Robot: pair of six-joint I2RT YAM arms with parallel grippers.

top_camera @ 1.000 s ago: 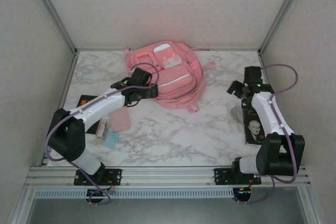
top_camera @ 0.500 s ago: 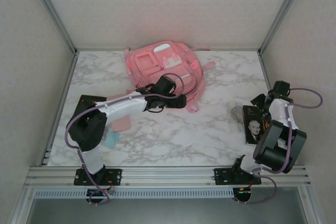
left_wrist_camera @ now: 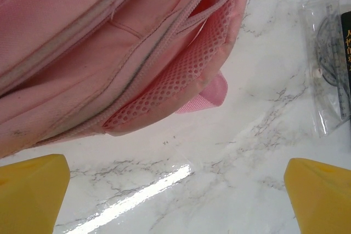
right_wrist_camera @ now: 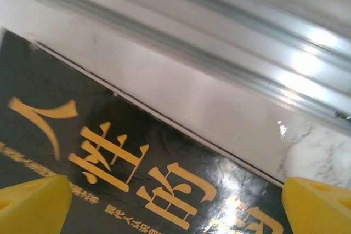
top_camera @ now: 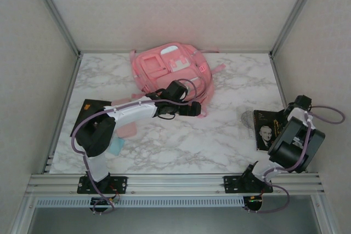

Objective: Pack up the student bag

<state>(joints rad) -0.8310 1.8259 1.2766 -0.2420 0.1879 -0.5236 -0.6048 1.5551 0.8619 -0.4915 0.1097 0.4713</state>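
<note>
**A:** From above, where does the student bag [top_camera: 167, 69] lie?

**B:** Flat at the far middle of the marble table [top_camera: 219, 146], front pockets up. At its near right corner hovers the left gripper [top_camera: 193, 108], holding nothing. A book [top_camera: 267, 132] lies near right, with the right arm [top_camera: 293, 141] folded over it

**A:** And the left wrist view?

**B:** Its yellow fingertips [left_wrist_camera: 33, 190] stand wide apart over bare marble, just short of the bag's mesh side pocket [left_wrist_camera: 181, 75]. A zip [left_wrist_camera: 189, 17] above the mesh gapes a little. A clear ruler pouch [left_wrist_camera: 326, 64] lies off to the right

**A:** Right wrist?

**B:** There the right gripper [right_wrist_camera: 175, 201] is spread wide too, empty, above the book's far edge beside the rail [right_wrist_camera: 219, 31]

**A:** So which step?

**B:** I'd say the very start, since nothing looks packed. Next calls for pulling that zip wider, or closing on the book
</note>
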